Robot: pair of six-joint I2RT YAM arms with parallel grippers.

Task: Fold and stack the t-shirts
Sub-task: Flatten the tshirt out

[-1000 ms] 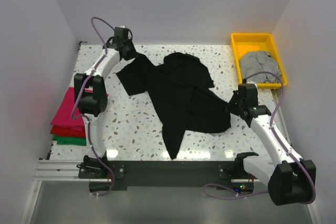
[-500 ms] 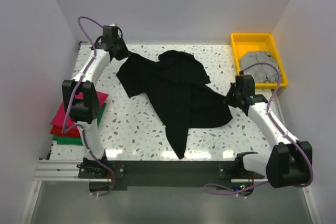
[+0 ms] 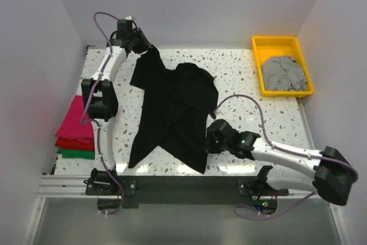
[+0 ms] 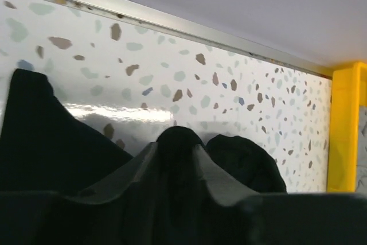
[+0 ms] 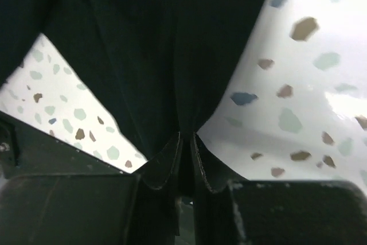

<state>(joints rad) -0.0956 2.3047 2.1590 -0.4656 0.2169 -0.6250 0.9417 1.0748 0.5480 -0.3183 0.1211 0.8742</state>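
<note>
Near the near edge of the table, the right gripper was clamped on the hem of the black t-shirt. The shirt lay across the centre to the far-left corner, where the left gripper was letting go of its other end.

Your black t-shirt is soft, matt cloth, creased into loose folds. Under it you have a glossy desk, smooth speckled terrazzo that throws back the light. The yellow tray looks like smooth plastic, and the grey t-shirt in it is matt, rumpled cloth.
</note>
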